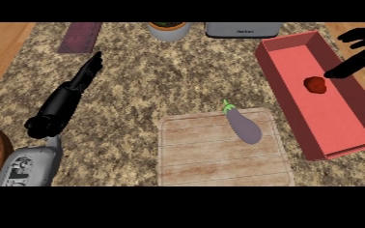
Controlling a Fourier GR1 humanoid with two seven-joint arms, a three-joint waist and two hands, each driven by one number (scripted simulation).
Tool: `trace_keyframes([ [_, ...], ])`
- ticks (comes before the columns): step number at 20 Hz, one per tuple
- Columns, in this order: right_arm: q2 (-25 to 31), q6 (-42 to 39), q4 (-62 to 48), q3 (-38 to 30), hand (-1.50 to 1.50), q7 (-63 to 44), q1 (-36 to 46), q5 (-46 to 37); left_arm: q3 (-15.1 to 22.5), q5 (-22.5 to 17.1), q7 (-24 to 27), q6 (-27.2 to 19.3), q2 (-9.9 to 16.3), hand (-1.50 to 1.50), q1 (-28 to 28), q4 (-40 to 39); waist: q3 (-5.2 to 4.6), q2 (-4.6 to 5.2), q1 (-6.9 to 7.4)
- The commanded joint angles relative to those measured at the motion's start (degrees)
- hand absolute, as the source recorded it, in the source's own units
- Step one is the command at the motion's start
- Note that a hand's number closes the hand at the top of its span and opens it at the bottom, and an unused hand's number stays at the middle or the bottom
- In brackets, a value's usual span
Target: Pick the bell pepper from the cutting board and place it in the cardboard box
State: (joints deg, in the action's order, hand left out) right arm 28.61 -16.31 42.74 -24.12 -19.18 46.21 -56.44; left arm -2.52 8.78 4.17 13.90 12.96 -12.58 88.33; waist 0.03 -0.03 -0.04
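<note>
Only one marking shows: a short dark word printed on the front of the grey appliance (243,30) at the far edge of the worktop (164,82). Its letters are too small to make out. Nothing else carries any text, number or sign.

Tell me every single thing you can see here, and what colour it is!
Bell pepper: one, red, inside the box.
Box: one, red-pink, right side of the counter.
Cutting board: one, pale wood, bottom centre.
Eggplant: one, purple, on the board's upper right part.
Pot: one, white, top centre.
Appliance: one, grey, top edge.
Mat: one, dark purple, top left.
Counter: one, speckled brown.
Left hand: black, open, left side.
Right hand: black, open, above the box's right wall.
</note>
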Motion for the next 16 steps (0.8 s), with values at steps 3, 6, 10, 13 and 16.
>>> trace_keyframes([
  [3,-0.9,9.6,6.7,-8.6,-1.50,9.0,2.5,9.8,0.1,0.4,1.0,0.1,0.0,0.00,0.3,-1.0,0.08,-0.12,-0.51],
  [6,-6.1,18.8,8.6,-18.5,-1.50,9.3,3.6,18.7,-0.8,0.3,0.8,-0.3,0.7,0.00,1.2,0.5,0.27,-0.29,-0.10],
  [10,-7.0,22.8,10.1,-26.1,-1.50,11.4,2.4,26.3,-0.4,0.7,-0.8,-0.9,-0.1,0.00,-0.5,0.3,0.12,-0.08,-0.66],
  [13,-2.7,20.6,10.1,-30.8,-1.50,15.3,-2.8,31.2,-0.1,0.4,-0.1,-0.1,0.2,0.00,2.1,3.0,0.07,-0.09,-0.23],
  [16,-0.8,22.9,6.7,-32.5,-1.50,20.4,-4.4,33.7,-0.8,0.0,-1.3,0.1,-0.1,0.00,-3.0,-1.8,0.05,0.29,-0.14],
])
